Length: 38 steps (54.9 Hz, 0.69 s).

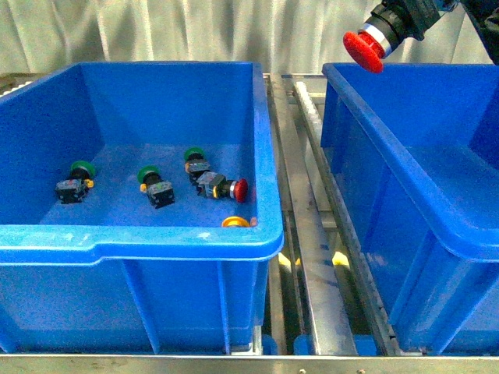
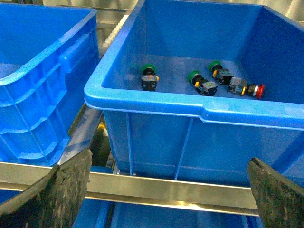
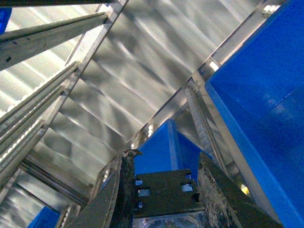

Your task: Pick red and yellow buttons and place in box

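Red-capped and clamped by its dark body, one button (image 1: 365, 48) hung in the right claw (image 3: 164, 187) at the frame's upper right, over the right box (image 1: 405, 148); lower it past the rim before releasing. The left claw (image 2: 166, 190) stood released. Another red button (image 1: 226, 188) and a yellow one (image 1: 235, 222) lay in the left bin (image 1: 156, 241).

A pale, pleated curtain (image 1: 195, 31) is seen across the top of the front view. Metal rails (image 1: 312, 234) of a roller rack run down the centre, lit by soft, even light.
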Each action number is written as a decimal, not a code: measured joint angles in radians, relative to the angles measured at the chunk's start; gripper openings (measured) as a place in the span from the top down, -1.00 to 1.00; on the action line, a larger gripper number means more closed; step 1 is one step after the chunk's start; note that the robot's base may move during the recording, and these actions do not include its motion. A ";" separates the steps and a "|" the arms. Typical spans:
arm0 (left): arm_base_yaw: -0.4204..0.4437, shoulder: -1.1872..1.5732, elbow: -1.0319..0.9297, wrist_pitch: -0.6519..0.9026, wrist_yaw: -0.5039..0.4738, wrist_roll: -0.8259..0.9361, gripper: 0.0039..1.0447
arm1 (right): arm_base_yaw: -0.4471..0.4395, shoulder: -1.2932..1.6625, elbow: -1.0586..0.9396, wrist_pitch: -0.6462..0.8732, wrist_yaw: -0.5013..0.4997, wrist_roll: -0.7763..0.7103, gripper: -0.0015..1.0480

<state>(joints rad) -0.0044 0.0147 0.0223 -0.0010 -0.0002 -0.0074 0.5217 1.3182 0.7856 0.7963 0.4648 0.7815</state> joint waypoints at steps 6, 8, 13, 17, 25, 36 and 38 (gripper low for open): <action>0.000 0.000 0.000 0.000 0.000 0.000 -0.85 | 0.019 0.000 0.014 -0.024 -0.003 -0.084 0.44; 0.000 0.000 0.000 0.000 0.000 0.000 -0.85 | 0.024 0.000 0.023 -0.045 -0.013 -0.117 0.45; 0.000 0.000 0.000 0.000 0.000 0.000 -0.85 | 0.027 -0.002 0.047 -0.114 -0.063 -0.257 0.45; 0.000 0.000 0.000 0.000 0.000 0.000 -0.85 | 0.000 -0.015 0.049 -0.185 -0.117 -0.377 0.45; 0.000 0.000 0.000 0.000 -0.005 0.000 -0.85 | -0.113 -0.095 0.044 -0.303 -0.196 -0.513 0.45; 0.000 0.000 0.000 0.000 -0.003 0.000 -0.85 | -0.247 -0.195 0.014 -0.406 -0.276 -0.612 0.46; 0.000 0.000 0.000 0.000 -0.003 0.000 -0.85 | -0.269 -0.211 0.009 -0.419 -0.285 -0.625 0.46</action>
<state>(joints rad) -0.0044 0.0147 0.0219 -0.0010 -0.0032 -0.0078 0.2527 1.1076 0.7948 0.3771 0.1802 0.1562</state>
